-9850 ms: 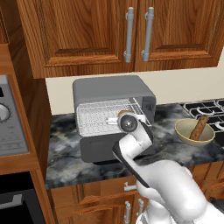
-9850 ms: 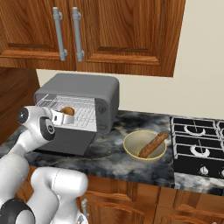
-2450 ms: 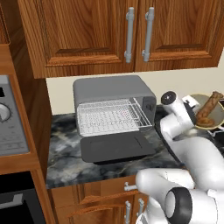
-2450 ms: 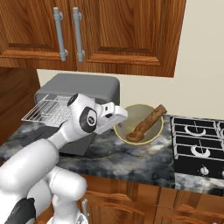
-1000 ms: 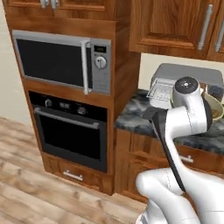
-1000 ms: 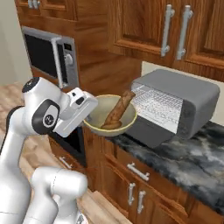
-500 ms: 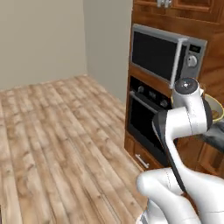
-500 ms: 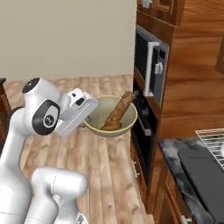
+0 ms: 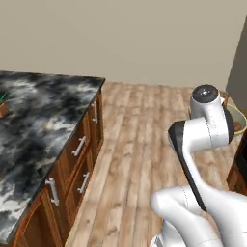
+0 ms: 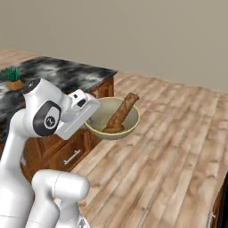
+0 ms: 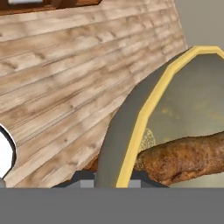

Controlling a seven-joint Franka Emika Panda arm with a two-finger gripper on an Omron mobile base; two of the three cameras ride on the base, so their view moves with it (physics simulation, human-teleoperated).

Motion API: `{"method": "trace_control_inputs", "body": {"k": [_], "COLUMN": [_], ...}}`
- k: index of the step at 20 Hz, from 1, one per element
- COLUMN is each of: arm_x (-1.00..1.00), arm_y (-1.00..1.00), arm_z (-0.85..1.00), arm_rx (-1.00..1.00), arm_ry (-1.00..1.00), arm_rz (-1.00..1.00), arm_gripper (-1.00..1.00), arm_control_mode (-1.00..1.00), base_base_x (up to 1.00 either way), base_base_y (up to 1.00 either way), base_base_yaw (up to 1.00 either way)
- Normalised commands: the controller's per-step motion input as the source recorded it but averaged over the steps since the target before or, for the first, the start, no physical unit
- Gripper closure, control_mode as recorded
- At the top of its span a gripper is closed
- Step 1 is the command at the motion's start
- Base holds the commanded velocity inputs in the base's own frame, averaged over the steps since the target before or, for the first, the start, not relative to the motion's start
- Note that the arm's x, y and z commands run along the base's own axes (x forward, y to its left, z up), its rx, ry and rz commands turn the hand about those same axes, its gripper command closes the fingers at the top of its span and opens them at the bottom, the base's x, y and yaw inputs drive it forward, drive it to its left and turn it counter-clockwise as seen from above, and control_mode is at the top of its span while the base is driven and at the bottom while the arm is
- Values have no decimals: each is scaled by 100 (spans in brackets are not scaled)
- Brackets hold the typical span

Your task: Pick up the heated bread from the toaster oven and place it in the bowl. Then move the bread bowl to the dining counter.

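Dining counter [image 9: 34, 120], black-and-grey marbled top on a reddish wood base w/ drawers, sits at the left of the left base view; in the right base view it lies behind and to the left of the arm. Wood-plank floor [image 10: 178, 147] covers the rest of the room.

Bowl [image 10: 112, 118], olive-yellow w/ tan rim, is held in the air over the floor, near the counter's corner but not above its top. It looks roughly level in the right base view.

Bread [image 10: 119, 114], a long brown piece, leans on the bowl's inner wall, upper end sticking out past the rim.

Gripper [image 11: 117, 178] pinches the bowl's near rim: hand view shows one dark tip either side of the yellow edge, wall between them.

Risks, as judged:
- Grip is at one edge only, so the bowl's weight hangs off to one side; a sharp stop or turn of the base could pivot it in the fingers and spill.
- Bread rides high and loose; any tilt toward its free end may tip it out.
- Bowl travels at about counter height; approaching too low could knock its underside on the stone edge.
- Small potted plant [image 10: 13, 78] stands on the top; set-down spot should be well apart from it.
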Motion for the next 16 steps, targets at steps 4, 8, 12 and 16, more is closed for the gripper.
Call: {"method": "trace_control_inputs", "body": {"k": [4, 8, 12, 16], "arm_x": [0, 0, 0, 0], "arm_y": [0, 0, 0, 0], "arm_z": [0, 0, 0, 0], "arm_rx": [0, 0, 0, 0], "arm_ry": [0, 0, 0, 0], "arm_rz": [0, 0, 0, 0], "arm_gripper": [100, 100, 100, 100], "arm_control_mode": [100, 100, 100, 100], "base_base_x": [0, 2, 2, 0], "base_base_y": [0, 0, 0, 9], "base_base_yaw": [100, 100, 100, 100]}}
